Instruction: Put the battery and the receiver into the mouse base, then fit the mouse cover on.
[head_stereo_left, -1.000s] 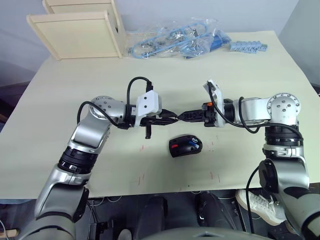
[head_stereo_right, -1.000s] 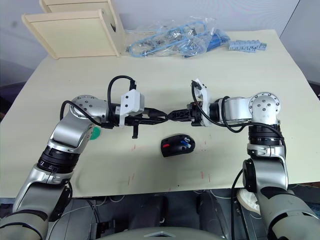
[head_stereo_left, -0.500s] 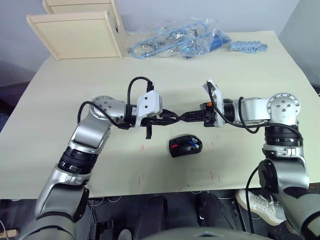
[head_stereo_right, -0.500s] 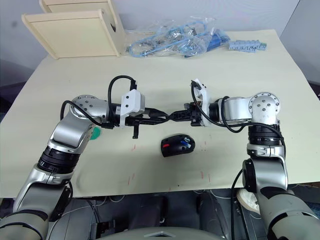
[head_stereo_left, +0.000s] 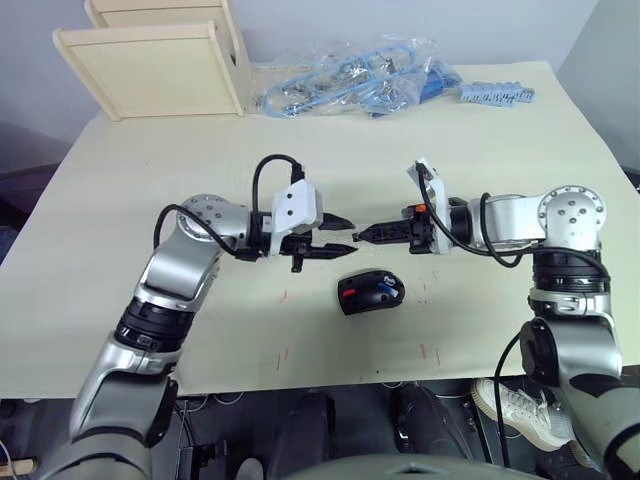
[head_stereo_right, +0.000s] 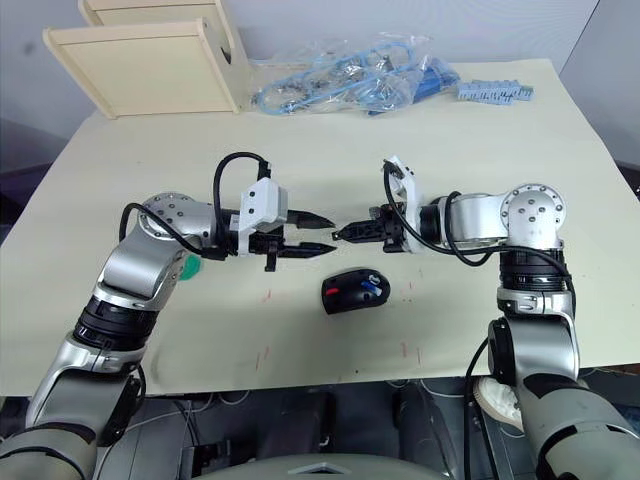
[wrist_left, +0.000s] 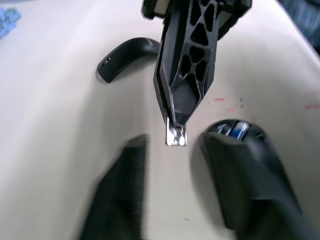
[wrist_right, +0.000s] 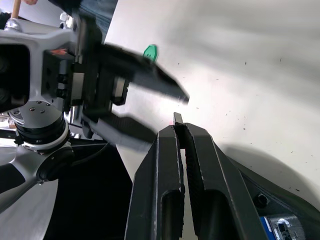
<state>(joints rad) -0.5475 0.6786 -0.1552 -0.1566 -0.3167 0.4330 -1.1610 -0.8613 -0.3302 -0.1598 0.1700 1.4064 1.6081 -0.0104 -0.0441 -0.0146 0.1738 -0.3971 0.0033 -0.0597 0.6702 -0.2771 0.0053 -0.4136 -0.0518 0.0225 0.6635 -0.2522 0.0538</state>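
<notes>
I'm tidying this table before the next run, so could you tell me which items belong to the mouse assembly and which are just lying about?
Part of the job:
- mouse base, battery already in it
- receiver, pinched by the right gripper
- mouse cover, on the table
- left gripper, open

Lying about:
- wooden frames
- bag of blue parts
- blue strip
- green disc
</notes>
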